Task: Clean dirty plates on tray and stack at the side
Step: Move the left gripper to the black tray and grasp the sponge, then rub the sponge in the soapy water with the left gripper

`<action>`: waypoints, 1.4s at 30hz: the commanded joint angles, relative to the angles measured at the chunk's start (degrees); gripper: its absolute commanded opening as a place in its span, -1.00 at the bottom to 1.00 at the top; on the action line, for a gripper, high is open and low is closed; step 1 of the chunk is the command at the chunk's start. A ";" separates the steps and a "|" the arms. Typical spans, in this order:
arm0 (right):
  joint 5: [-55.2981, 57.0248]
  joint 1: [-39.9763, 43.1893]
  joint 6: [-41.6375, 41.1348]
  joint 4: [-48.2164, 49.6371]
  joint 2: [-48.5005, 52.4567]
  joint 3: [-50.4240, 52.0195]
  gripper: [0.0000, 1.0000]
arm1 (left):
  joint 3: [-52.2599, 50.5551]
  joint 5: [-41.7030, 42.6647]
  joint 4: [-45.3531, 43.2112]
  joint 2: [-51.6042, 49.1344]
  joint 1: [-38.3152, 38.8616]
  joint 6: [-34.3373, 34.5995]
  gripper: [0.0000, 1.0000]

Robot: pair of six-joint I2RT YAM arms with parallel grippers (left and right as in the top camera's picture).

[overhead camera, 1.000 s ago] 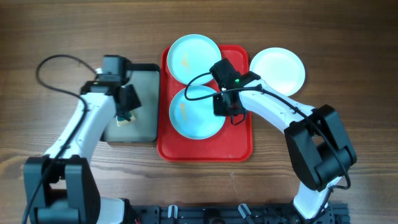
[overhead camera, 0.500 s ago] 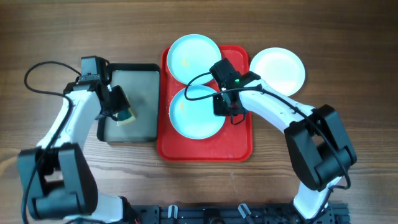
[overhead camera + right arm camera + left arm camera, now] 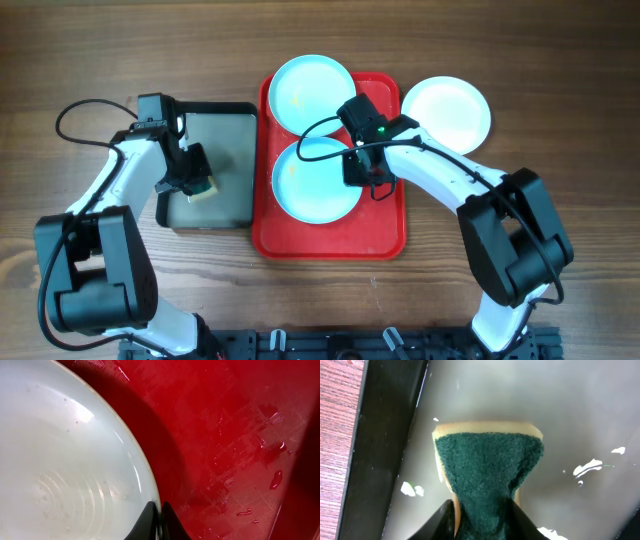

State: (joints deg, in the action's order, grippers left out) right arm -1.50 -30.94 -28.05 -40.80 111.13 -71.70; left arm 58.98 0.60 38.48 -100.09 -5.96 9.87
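Two pale mint plates lie on the red tray (image 3: 385,235): a near plate (image 3: 315,182) and a far plate (image 3: 311,90) that reaches past the tray's far rim. A white plate (image 3: 447,112) sits on the table right of the tray. My right gripper (image 3: 360,170) is shut on the near plate's right rim (image 3: 145,480), above the wet red tray floor (image 3: 230,435). My left gripper (image 3: 196,176) is shut on a green-and-yellow sponge (image 3: 487,467) over the black-rimmed tray's grey inside (image 3: 580,415).
The smaller black-rimmed tray (image 3: 230,150) stands just left of the red tray. Water drops lie on its grey floor and on the red tray. Bare wood table surrounds both trays.
The left arm came down to the sponge in the black-rimmed tray. The yellow smears on the near plate are still there. The right gripper and plates stayed put.
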 commanded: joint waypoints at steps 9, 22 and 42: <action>0.20 0.31 -0.57 0.31 1.07 0.22 -0.91 | -2.97 1.36 -2.01 0.04 -0.28 -0.50 -0.92; -0.02 0.31 -0.57 0.52 1.07 0.22 -0.92 | -2.67 4.11 -2.75 21.73 6.32 -6.73 -0.92; 0.00 0.31 -0.52 0.90 1.07 0.22 -0.91 | -2.69 3.65 -3.87 21.55 9.88 -1.99 -0.92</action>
State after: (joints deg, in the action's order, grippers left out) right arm -1.72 -30.94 -28.25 -40.14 111.22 -71.70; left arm 56.12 4.01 35.29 -79.07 3.77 5.02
